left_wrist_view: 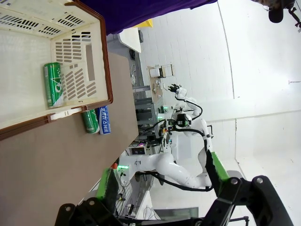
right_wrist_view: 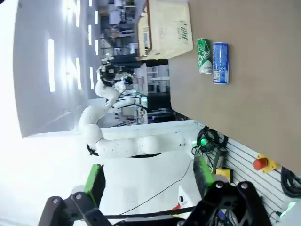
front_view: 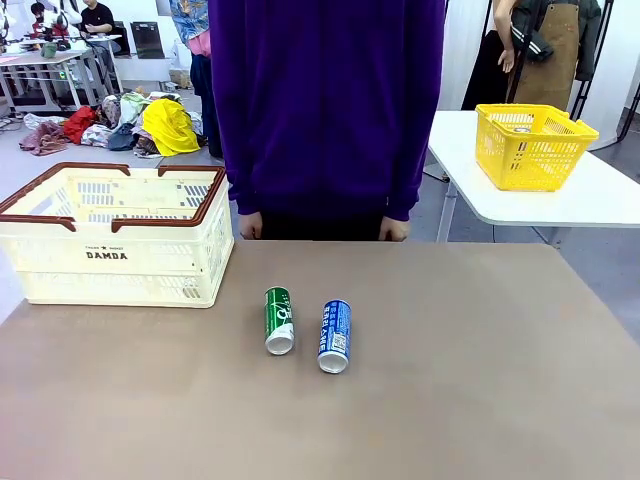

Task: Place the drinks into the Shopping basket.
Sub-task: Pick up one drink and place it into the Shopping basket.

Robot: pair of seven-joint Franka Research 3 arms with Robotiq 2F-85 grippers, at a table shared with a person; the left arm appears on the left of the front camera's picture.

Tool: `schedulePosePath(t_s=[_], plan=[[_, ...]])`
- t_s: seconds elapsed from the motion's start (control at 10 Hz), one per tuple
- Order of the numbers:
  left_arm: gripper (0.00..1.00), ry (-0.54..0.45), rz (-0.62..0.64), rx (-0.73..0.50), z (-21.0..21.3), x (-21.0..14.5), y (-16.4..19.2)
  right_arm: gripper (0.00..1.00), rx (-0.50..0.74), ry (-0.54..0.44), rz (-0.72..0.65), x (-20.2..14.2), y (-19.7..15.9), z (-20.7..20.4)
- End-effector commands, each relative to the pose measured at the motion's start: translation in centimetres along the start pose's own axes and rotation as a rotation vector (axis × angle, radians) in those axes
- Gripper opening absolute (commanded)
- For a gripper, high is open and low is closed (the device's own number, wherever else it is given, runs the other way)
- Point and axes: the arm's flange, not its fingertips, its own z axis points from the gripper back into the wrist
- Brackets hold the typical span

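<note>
Two drinks lie side by side on the brown table, silver ends toward me: a green can (front_view: pixel 279 320) and a blue can (front_view: pixel 335 336). The cream Shopping basket (front_view: pixel 115 235) stands at the table's back left. In the left wrist view, another green can (left_wrist_view: pixel 53 84) lies on the basket's (left_wrist_view: pixel 89 61) floor, and the green can (left_wrist_view: pixel 90 121) and blue can (left_wrist_view: pixel 104 120) lie just outside its wall. My left gripper (left_wrist_view: pixel 162 181) is open and holds nothing, well off from the cans. My right gripper (right_wrist_view: pixel 148 181) is open too, far from the green can (right_wrist_view: pixel 203 55), blue can (right_wrist_view: pixel 220 62) and basket (right_wrist_view: pixel 164 28).
A person in a purple top (front_view: pixel 325 110) stands at the far edge, hands (front_view: pixel 250 226) at the table's rim. A yellow mesh basket (front_view: pixel 532 145) sits on a separate white table at the right. The brown tabletop (front_view: pixel 480 380) is bare around the cans.
</note>
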Motion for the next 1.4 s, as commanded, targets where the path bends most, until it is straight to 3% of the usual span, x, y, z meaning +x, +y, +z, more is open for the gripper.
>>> schedulePosePath(t_s=[0.0, 0.1, 0.7, 1.0, 1.2, 1.3], plan=[[1.0, -0.001, 0.008, 0.006, -0.2, -0.4, -0.2, 1.0, -0.022, -0.021, 0.059, 0.9, -4.1, -2.0], [1.0, -0.001, 0.008, 0.006, -0.2, -0.4, -0.2, 1.0, 0.0, 0.0, 0.0, 0.0, 0.0, 0.0], [1.0, 0.0, 0.0, 0.0, 0.0, 0.0, 0.0, 1.0, 0.0, 0.0, 0.0, 0.0, 0.0, 0.0], [1.0, 0.107, -0.006, 0.633, -13.4, -1.0, -12.7, 1.0, 0.0, 0.0, 0.0, 0.0, 0.0, 0.0], [1.0, 0.33, -0.102, 0.879, -23.3, -0.8, -17.3, 1.0, 0.0, 0.0, 0.0, 0.0, 0.0, 0.0], [1.0, 0.409, -0.125, 1.021, -28.9, -0.8, -17.8, 1.0, 0.0, 0.0, 0.0, 0.0, 0.0, 0.0]])
